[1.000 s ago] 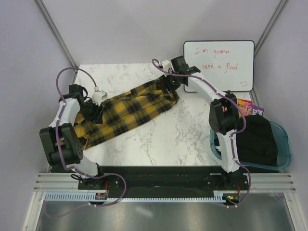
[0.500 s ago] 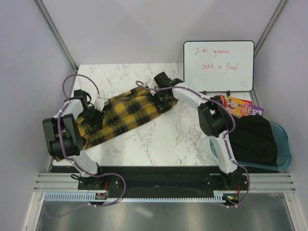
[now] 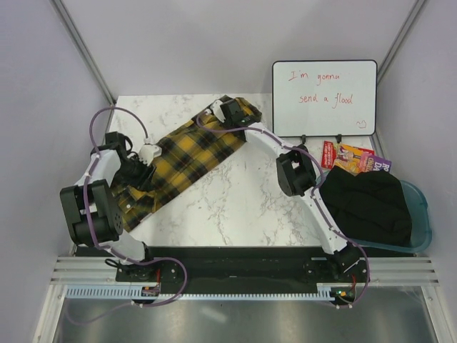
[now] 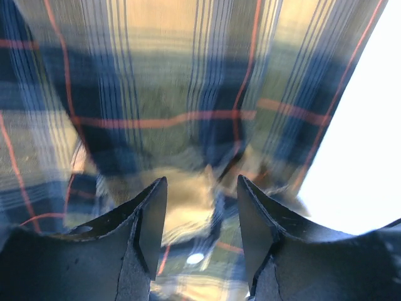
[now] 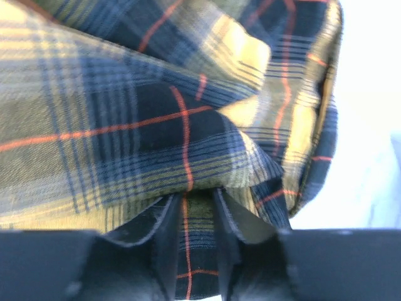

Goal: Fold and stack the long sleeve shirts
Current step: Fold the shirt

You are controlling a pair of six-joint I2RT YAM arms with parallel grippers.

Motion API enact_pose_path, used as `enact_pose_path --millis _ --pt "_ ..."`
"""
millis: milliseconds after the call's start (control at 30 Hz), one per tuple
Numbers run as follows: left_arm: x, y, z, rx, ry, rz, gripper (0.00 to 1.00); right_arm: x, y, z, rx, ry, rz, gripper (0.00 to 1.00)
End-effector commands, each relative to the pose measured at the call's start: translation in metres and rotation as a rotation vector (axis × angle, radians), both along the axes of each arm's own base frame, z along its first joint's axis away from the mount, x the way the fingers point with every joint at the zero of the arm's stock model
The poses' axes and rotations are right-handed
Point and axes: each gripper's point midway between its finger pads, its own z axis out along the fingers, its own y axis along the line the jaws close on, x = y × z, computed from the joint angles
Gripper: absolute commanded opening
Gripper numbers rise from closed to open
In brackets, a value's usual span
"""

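A: What sits farthest to the left of the whiteboard (image 3: pixel 325 96)?

B: The left gripper (image 4: pixel 202 182), well to the whiteboard's left and lower in the overhead view. Its jaws stand partly apart, with plaid cloth bunched in the gap. Whether they truly pinch it cannot be told.

A: And the cloth itself?

B: It is the yellow-and-black plaid flannel shirt (image 3: pixel 186 150). It lies as a long band on the marble table (image 3: pixel 235 207), slanting from the left gripper up toward the whiteboard's left edge.

A: Who is at the upper end?

B: The right gripper (image 5: pixel 193 195), just left of the whiteboard. Its jaws are nearly together, and the plaid lies loose at their tips.

A: What lies past that?

B: Bright snack packets (image 3: pixel 357 157) lie just below the whiteboard's lower right corner. Below those sits a blue tub (image 3: pixel 421 229) holding a black garment (image 3: pixel 368 207).
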Motion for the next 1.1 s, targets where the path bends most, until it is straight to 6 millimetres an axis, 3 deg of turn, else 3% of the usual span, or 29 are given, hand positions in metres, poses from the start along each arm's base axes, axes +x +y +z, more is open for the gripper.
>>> enact_pose_path --millis 0,33,100,133,167,233,300,467,533,600,633,733,800,867,900,967,1067 --pt "-0.019 0.003 -0.005 0.064 0.010 -0.137 0.55 0.033 -0.005 0.072 0.070 -0.241 -0.088 0.41" --pt "-0.025 -0.008 -0.015 0.058 0.039 -0.174 0.54 0.026 -0.004 0.100 0.123 -0.261 -0.080 0.41" --pt "-0.034 -0.022 -0.027 0.060 0.096 -0.213 0.52 0.021 -0.001 0.133 0.222 -0.302 -0.089 0.46" --pt "-0.043 -0.042 -0.036 0.064 0.143 -0.257 0.49 0.010 0.002 0.155 0.271 -0.298 -0.054 0.48" --pt "-0.050 -0.053 -0.047 0.056 0.196 -0.282 0.48 0.004 0.003 0.165 0.313 -0.292 -0.054 0.50" --pt "-0.055 -0.089 -0.054 0.046 0.237 -0.346 0.43 -0.012 0.001 0.185 0.351 -0.276 -0.036 0.54" --pt "-0.056 -0.112 -0.061 0.017 0.272 -0.366 0.41 -0.026 -0.006 0.197 0.384 -0.252 -0.050 0.56" --pt "-0.042 -0.173 -0.053 -0.029 0.264 -0.439 0.38 -0.055 -0.029 0.183 0.484 -0.052 -0.054 0.57" --pt "-0.033 -0.209 -0.042 -0.101 0.260 -0.451 0.37 -0.063 -0.045 0.174 0.506 0.026 -0.092 0.58" --pt "-0.032 -0.238 -0.037 -0.155 0.280 -0.470 0.36 -0.073 -0.039 0.163 0.542 0.111 -0.050 0.58" --pt "-0.027 -0.262 -0.027 -0.177 0.256 -0.499 0.36 -0.078 -0.040 0.155 0.545 0.154 -0.050 0.57" --pt "-0.028 -0.307 0.000 -0.300 0.251 -0.537 0.37 -0.088 -0.036 0.131 0.544 0.244 -0.046 0.54" --pt "-0.027 -0.320 0.025 -0.400 0.248 -0.524 0.39 -0.092 -0.033 0.123 0.556 0.283 -0.043 0.53" --pt "-0.018 -0.310 0.059 -0.474 0.171 -0.499 0.41 -0.098 -0.029 0.119 0.576 0.318 -0.033 0.51" --pt "-0.019 -0.303 0.067 -0.512 0.164 -0.478 0.43 -0.105 -0.024 0.116 0.596 0.354 -0.010 0.51" --pt "-0.001 -0.270 0.093 -0.536 0.059 -0.401 0.45 -0.116 -0.014 0.110 0.620 0.403 0.015 0.48" --pt "0.003 -0.220 0.095 -0.459 -0.008 -0.346 0.48 -0.139 0.006 0.091 0.617 0.489 0.065 0.43"
